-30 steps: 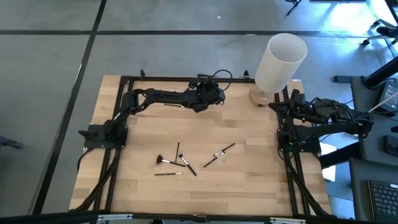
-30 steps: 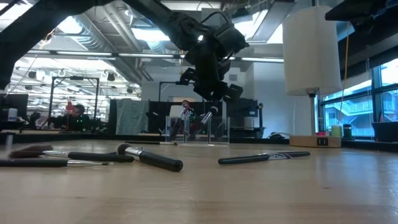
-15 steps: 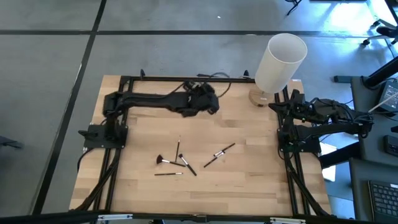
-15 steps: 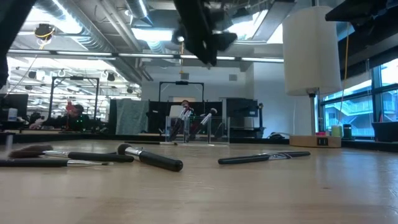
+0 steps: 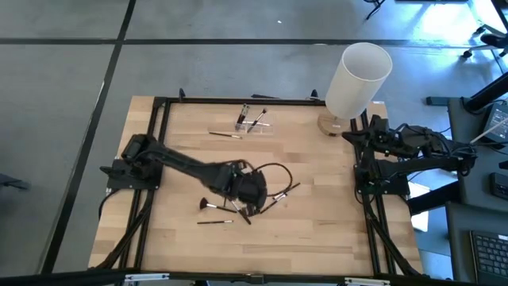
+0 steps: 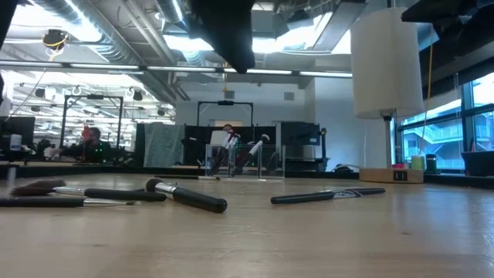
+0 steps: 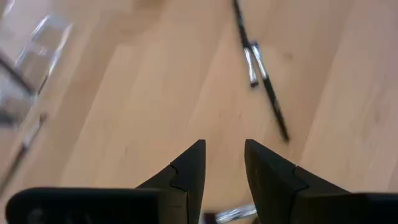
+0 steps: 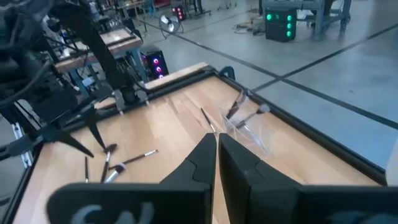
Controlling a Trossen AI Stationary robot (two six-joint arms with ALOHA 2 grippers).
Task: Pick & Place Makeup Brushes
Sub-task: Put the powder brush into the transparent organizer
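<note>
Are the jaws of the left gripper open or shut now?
Open. In the left wrist view the left gripper shows wooden table and part of a loose brush lying on it between its two dark jaws; nothing is held.

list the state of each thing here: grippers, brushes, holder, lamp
left gripper: open, empty, over the loose brushes
right gripper: shut, empty, parked at the table's right edge
loose brushes: lying flat mid-table
clear holder: upright at the far edge, a few brushes in it
lone brush: flat beside the holder
lamp: upright, far right corner

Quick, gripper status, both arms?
Left gripper: open, empty, over the loose makeup brushes.
Right gripper: shut, empty, parked at the table's right side.
</note>
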